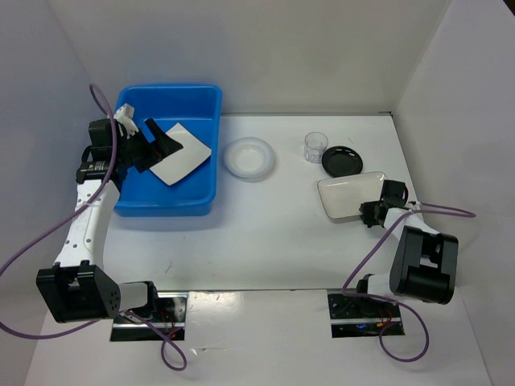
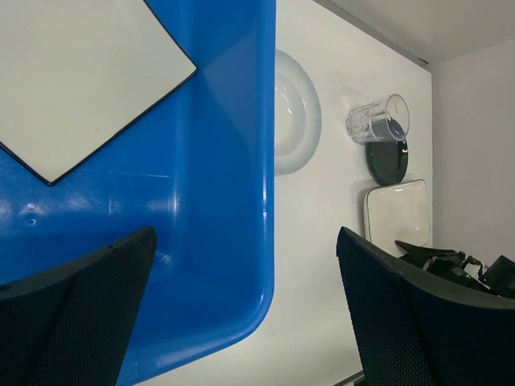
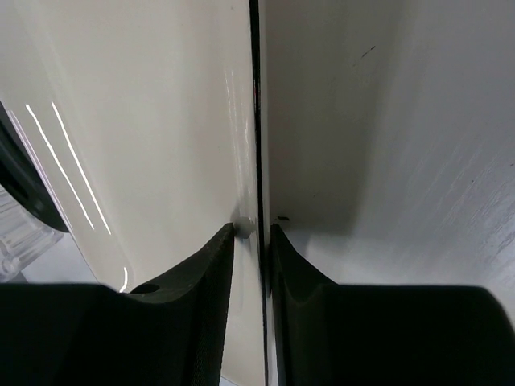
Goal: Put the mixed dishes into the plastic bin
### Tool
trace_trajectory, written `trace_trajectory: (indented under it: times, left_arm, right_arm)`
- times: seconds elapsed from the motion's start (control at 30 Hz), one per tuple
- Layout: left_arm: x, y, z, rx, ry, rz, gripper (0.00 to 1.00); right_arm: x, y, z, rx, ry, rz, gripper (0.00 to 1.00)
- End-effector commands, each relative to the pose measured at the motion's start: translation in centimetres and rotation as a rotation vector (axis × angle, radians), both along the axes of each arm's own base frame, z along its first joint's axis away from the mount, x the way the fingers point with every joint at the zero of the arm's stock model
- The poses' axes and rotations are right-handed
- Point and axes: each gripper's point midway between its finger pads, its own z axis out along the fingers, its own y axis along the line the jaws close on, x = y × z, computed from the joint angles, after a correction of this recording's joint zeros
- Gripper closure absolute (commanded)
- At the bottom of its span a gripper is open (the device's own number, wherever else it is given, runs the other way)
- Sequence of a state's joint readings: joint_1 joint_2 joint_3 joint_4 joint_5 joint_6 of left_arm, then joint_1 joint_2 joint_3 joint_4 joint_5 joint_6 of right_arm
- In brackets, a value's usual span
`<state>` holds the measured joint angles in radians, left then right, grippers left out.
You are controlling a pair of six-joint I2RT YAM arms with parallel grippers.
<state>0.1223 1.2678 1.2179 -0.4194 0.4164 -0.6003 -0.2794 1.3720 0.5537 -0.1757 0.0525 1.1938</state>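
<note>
Tray: small, white, rectangular, glossy, rounded corners, shallow raised rim. It lies flat on the table at the right, just beside the black bowl and well apart from the blue bin. Probably stiff and light, with a slick glaze that could chip if dropped. Only the rim offers a hold. Right gripper pinches the thin near rim between its fingers. Left gripper has fingers spread wide and empty over the bin, where the big plate lies.
</note>
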Motion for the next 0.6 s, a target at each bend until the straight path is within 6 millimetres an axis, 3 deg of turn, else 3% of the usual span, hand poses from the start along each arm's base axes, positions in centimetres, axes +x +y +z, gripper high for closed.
trace_trajectory:
  times: [0.0, 0.3, 0.57]
  left_arm:
    - [0.1, 0.0, 2.7, 0.030, -0.084, -0.015, 0.00]
    - [0.1, 0.0, 0.7, 0.012, -0.053, -0.007, 0.00]
    - [0.2, -0.2, 0.9, 0.001, -0.060, -0.011, 0.00]
  right_arm:
    - [-2.1, -0.3, -1.7, -0.032, 0.072, -0.001, 1.00]
    - [-1.1, 1.1, 1.5, -0.057, 0.008, 0.080, 1.00]
    - [-1.1, 2.4, 3.4, -0.047, -0.028, 0.123, 1.00]
